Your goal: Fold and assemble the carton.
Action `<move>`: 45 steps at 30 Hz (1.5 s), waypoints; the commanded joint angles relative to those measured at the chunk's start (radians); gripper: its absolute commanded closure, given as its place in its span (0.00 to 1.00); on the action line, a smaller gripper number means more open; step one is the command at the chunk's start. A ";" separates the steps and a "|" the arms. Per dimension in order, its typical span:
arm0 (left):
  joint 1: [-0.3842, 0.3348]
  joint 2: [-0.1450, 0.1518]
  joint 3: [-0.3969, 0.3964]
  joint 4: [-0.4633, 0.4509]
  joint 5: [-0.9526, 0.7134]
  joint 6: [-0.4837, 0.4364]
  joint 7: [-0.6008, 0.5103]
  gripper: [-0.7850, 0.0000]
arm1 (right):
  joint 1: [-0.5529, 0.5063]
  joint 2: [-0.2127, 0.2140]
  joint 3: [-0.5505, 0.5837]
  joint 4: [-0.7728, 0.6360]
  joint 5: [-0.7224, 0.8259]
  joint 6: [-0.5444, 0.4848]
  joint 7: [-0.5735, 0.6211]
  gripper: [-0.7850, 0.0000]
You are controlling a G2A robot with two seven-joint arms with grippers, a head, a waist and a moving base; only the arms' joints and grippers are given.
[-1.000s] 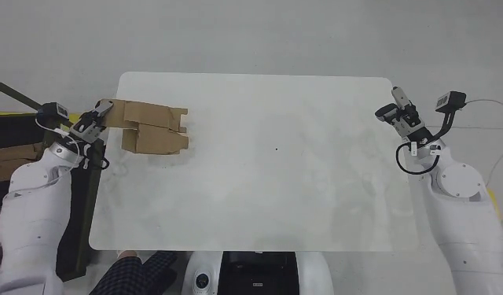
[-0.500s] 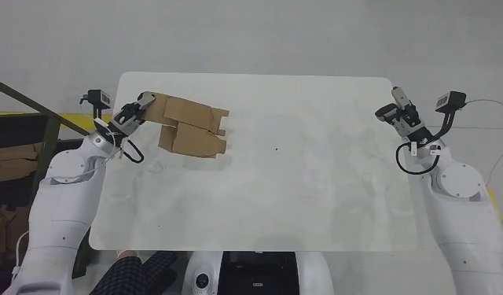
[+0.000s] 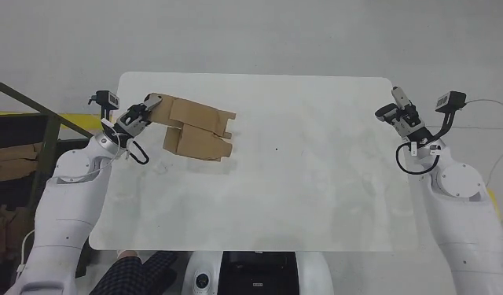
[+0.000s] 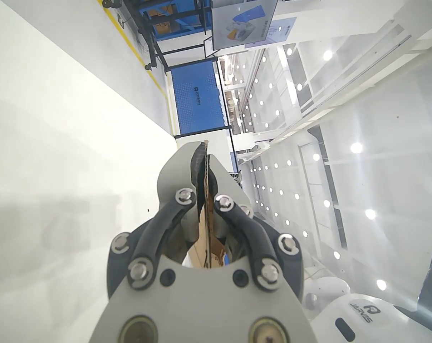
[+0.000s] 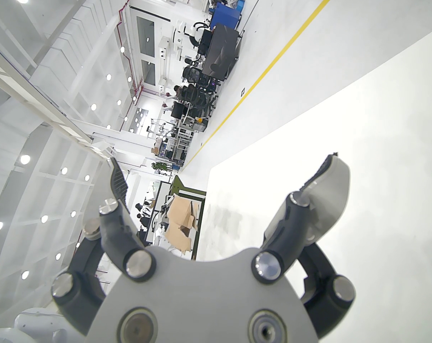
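Note:
A flattened brown carton [image 3: 195,127] lies over the far left part of the white table [image 3: 314,193], its flaps pointing toward the middle. My left gripper [image 3: 149,105] is shut on the carton's left end; in the left wrist view the cardboard edge [image 4: 203,180] sits pinched between the two fingers. My right gripper [image 3: 398,105] hangs open at the table's right edge, far from the carton. In the right wrist view its fingers [image 5: 325,183] stand wide apart with nothing between them.
A stack of flat cardboard [image 5: 180,221] lies on a dark rack beyond the table's left side. A yellow floor line [image 3: 78,122] runs left of the table. The table's middle and right parts are bare.
The left arm has carried the carton rightward from the table's left edge onto the table, slowing in the last half second. The right arm has not moved.

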 commanded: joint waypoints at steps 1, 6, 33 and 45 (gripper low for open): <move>0.000 0.000 0.000 0.000 0.000 0.000 0.000 1.00 | 0.000 0.000 0.000 0.000 0.000 0.000 0.000 0.00; 0.000 0.000 0.000 0.000 0.000 0.000 0.000 1.00 | 0.000 0.000 0.000 0.000 0.000 0.000 0.000 0.00; -0.351 -0.123 0.447 0.173 0.087 0.010 0.006 1.00 | 0.000 0.000 0.000 0.000 0.000 0.000 0.000 0.00; -0.482 -0.198 0.610 0.258 0.083 0.004 -0.028 1.00 | 0.000 0.000 0.000 0.000 0.000 0.000 0.000 0.00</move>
